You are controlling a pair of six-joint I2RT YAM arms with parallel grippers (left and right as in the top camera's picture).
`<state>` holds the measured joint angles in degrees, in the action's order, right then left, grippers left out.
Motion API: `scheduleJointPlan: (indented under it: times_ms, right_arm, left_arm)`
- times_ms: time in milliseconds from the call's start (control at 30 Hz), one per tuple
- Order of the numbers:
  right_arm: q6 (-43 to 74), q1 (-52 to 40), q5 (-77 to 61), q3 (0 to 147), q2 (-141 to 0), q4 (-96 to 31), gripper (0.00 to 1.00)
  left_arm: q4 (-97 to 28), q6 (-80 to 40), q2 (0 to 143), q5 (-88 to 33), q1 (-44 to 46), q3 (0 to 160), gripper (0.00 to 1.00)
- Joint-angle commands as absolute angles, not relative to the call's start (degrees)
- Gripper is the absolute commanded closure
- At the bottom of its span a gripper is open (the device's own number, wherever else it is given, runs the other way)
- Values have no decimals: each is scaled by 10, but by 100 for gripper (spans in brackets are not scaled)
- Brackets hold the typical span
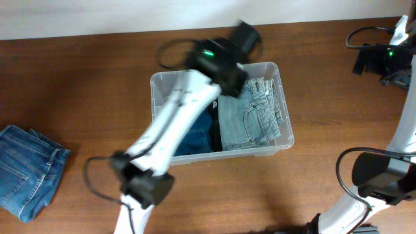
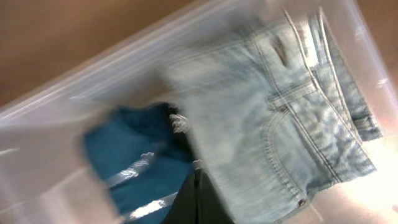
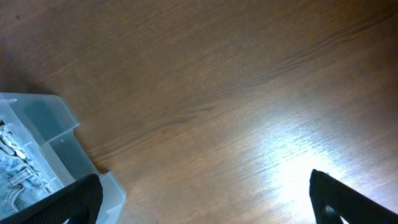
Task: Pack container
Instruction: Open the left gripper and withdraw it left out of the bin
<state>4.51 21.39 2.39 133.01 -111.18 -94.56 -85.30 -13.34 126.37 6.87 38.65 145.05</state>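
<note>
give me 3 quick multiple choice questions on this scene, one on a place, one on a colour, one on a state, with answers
1. Where do the darker folded jeans lie relative to the container?
A) inside it
B) on the table, outside it
C) draped over its rim

2. What colour are the packed jeans?
A) red
B) black
C) pale washed blue

3. How is the right gripper?
A) open over bare table
B) shut on jeans
C) down inside the container

Answers:
1 B, the overhead view shows them on the wood, well apart from the container.
2 C, both the overhead and left wrist views show faded light denim.
3 A, its fingers stand wide apart with only wood between them.
</note>
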Motion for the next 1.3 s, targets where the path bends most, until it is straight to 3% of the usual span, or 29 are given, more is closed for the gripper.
scheduleJointPlan:
  times_ms: [0, 133, 200, 300, 600, 767, 967, 1000, 1267]
  right_arm:
    - [47, 214, 31, 1332, -1107, -947, 1]
    - [47, 214, 31, 1332, -1107, -947, 2]
    - [47, 214, 31, 1332, -1107, -947, 2]
    - [47, 214, 31, 1332, -1107, -947, 2]
    - [47, 214, 31, 1332, -1107, -947, 1]
    - [47, 214, 31, 1332, -1107, -947, 1]
    - [47, 214, 31, 1332, -1107, -947, 1]
    - [47, 214, 31, 1332, -1107, -947, 1]
    - [47, 214, 31, 1332, -1107, -947, 2]
  left_arm:
    - [-896, -166, 1179, 123, 309, 1497, 99]
    - [-939, -172, 1142, 144, 217, 1497, 89]
    - [-967, -172, 1131, 144, 147, 1497, 37]
    - [-967, -171, 1128, 131, 69, 1491, 16]
    - [-967, -171, 1120, 95, -132, 1464, 13]
    - [-967, -171, 1046, 66, -237, 1388, 13]
    - [-905, -173, 926, 36, -338, 1223, 13]
    - [-876, -173, 902, 31, -356, 1176, 8]
    - [-705, -197, 855, 58, -476, 866, 3]
